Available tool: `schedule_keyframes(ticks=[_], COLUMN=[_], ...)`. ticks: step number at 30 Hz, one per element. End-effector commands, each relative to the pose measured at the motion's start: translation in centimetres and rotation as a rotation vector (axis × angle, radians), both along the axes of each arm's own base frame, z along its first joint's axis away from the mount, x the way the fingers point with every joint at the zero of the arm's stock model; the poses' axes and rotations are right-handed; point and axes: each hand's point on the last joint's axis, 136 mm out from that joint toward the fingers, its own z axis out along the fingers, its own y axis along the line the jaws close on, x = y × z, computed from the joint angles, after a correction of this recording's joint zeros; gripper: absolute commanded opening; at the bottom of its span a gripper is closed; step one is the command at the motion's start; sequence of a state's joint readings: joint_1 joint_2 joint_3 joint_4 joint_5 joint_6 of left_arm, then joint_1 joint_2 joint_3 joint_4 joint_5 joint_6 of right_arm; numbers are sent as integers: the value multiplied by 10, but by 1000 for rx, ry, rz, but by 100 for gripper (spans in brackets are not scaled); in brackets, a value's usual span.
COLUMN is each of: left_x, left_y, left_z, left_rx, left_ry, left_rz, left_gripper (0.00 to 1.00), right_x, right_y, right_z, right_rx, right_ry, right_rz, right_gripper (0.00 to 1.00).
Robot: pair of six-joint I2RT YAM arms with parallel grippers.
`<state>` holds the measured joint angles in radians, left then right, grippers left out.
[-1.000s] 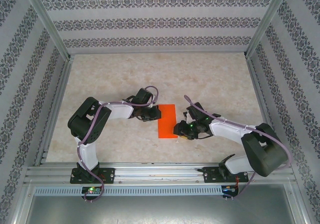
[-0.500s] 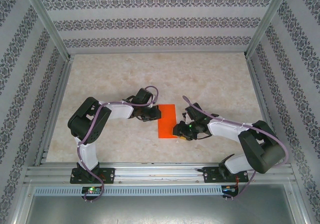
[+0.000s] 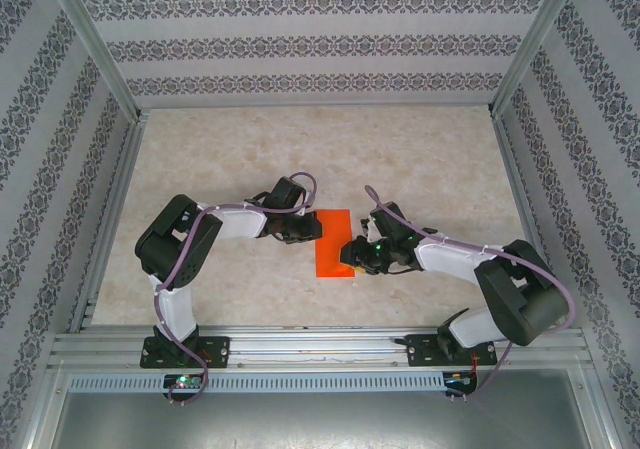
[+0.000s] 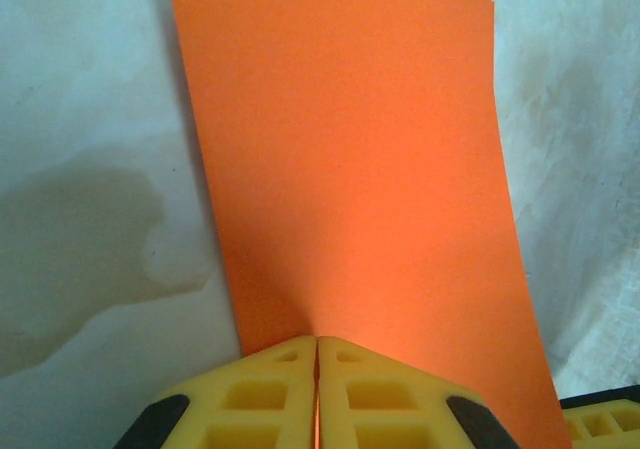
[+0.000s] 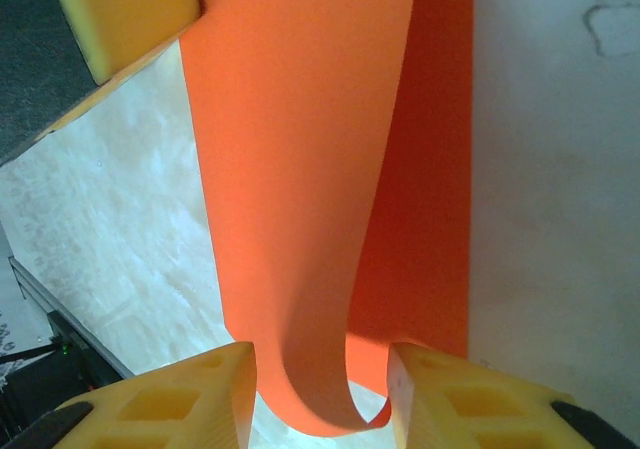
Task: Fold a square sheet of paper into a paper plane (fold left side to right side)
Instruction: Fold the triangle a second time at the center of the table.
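arms (image 3: 450,259): white, black joints | cables: purple | pincer fingers (image 4: 260,404): yellow, perhaps foam

From my remote station I see a pale marbled tabletop (image 3: 400,159) enclosed on three sides by white walls (image 3: 300,44) printed with dark ornamental bands. Aluminium rails (image 3: 320,349) frame the near edge and corner posts (image 3: 95,54). Lighting is even and diffuse.

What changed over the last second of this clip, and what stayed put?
The right gripper moved left and slightly away from the arm bases, onto the near right part of the orange sheet of paper. Its wrist view shows a paper edge curling up between its fingers, which stand apart. The left gripper stayed shut on the paper's left edge, and the paper kept its place on the table.
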<state>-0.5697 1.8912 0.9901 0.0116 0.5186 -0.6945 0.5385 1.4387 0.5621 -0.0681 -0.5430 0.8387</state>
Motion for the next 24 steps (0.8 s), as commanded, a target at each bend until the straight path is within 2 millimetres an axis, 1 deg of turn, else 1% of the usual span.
schedule_keyframes(ticks=[1, 13, 17, 22, 24], left_x=[-14, -14, -14, -14, -14], left_y=[9, 8, 8, 7, 8], left_z=[-11, -10, -9, -9, -9], left_rx=[59, 50, 50, 44, 44], left_ry=[20, 20, 17, 16, 17], left_rz=[-13, -11, -11, -12, -12], left_gripper=[10, 10, 10, 10, 10], right_x=[8, 33, 43, 53, 56], right_y=[3, 5, 2, 3, 2], right_z=[3, 3, 4, 4, 3], right_rx=[22, 50, 51, 64, 67], right_ry=[-16, -49, -66, -73, -76], right_rz=[17, 39, 29, 30, 28], right_gripper=[40, 41, 41, 39, 37])
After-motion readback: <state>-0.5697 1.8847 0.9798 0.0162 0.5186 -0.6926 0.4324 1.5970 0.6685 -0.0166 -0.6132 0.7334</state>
